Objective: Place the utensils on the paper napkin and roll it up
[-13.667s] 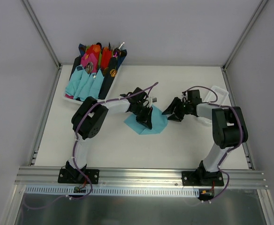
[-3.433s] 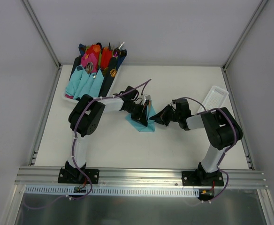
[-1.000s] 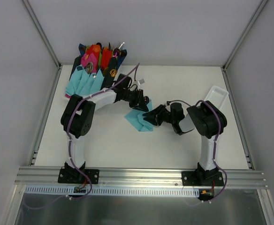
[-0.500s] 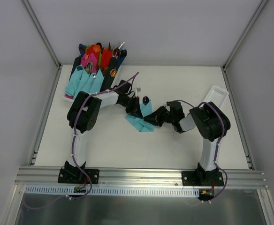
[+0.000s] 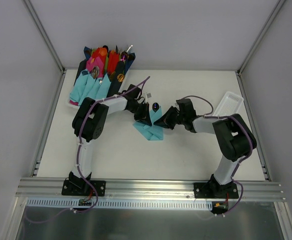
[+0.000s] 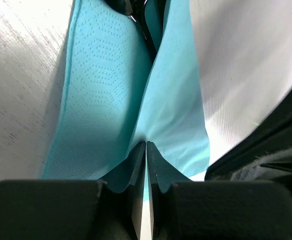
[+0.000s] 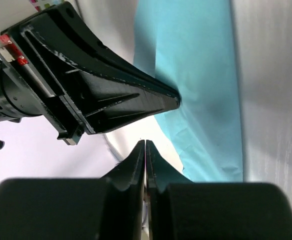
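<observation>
Teal paper napkin part-folded around spoon; left gripper pinches it, right gripper closed, grasp unclear; rolling unfinished.

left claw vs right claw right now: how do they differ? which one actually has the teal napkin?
Left claw pinches a fold of the teal napkin between its fingers; right claw shows no paper between its own, and the napkin lies just beside its tips. Left claw reaches in from the napkin's left side, right claw from its right. Shared: both are shut and meet at the napkin.
</observation>
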